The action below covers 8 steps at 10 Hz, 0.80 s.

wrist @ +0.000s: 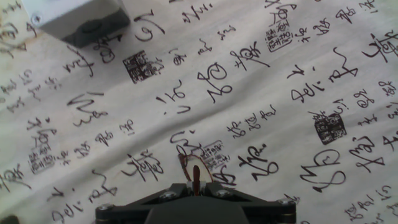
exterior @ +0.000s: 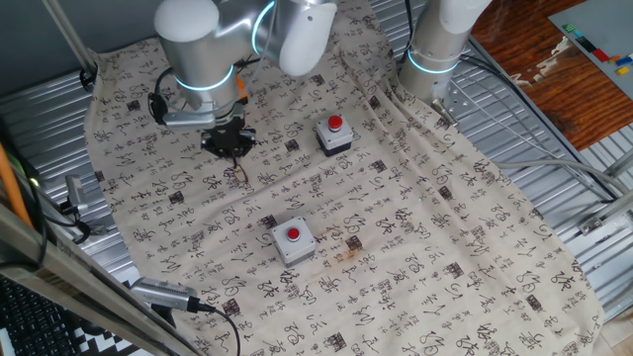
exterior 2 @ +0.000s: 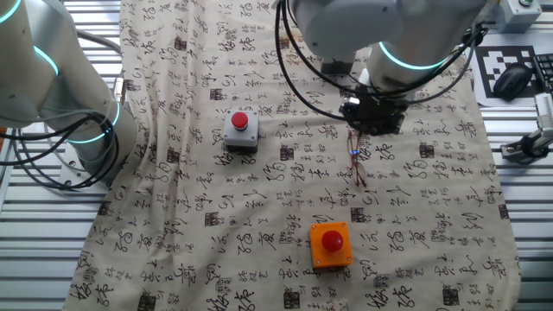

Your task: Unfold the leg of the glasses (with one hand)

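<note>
In one fixed view, the nearest thing is a grey cylindrical tool with a cable (exterior: 163, 295) lying at the front left edge of the table. Behind it a grey button box with a red button (exterior: 293, 240) sits on the cloth printed with black characters (exterior: 415, 247). A second grey box with a red button (exterior: 334, 134) stands farther back. The gripper (exterior: 228, 143) hangs low over the cloth at the left, and the glasses (exterior: 238, 172) show as a thin reddish-brown line just beneath it, reaching down to the cloth.

In the other fixed view, an orange box with a red button (exterior 2: 331, 244) is closest. The glasses (exterior 2: 359, 167) stretch as a thin wire shape from the black gripper (exterior 2: 374, 121) towards that box. A grey box with a red button (exterior 2: 241, 129) sits well to the left.

In the hand view, the black gripper body fills the bottom edge, and one end of the glasses (wrist: 193, 171) rises from between its fingers, which are closed on the thin frame. A grey box corner (wrist: 78, 17) lies top left.
</note>
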### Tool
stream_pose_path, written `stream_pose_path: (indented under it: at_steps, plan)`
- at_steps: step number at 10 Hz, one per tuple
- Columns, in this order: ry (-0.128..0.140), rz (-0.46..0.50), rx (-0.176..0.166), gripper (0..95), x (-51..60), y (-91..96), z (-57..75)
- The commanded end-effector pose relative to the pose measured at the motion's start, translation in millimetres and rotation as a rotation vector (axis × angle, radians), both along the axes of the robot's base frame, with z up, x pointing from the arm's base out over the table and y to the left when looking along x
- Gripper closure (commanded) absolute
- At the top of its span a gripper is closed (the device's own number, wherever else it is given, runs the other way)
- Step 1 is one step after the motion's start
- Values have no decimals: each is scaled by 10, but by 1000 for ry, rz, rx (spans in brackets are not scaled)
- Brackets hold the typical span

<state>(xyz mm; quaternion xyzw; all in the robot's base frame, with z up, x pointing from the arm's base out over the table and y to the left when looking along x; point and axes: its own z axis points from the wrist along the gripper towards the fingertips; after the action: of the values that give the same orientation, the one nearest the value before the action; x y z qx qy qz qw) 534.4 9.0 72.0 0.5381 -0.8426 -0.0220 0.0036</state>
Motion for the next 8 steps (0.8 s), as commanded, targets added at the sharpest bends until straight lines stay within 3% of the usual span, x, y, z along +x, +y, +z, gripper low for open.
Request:
stream_pose_path:
  at_steps: [1, 8]
  plan:
    - [0, -19, 4, 950, -16, 60, 2]
    - [6, -52, 21, 950, -4, 238, 87]
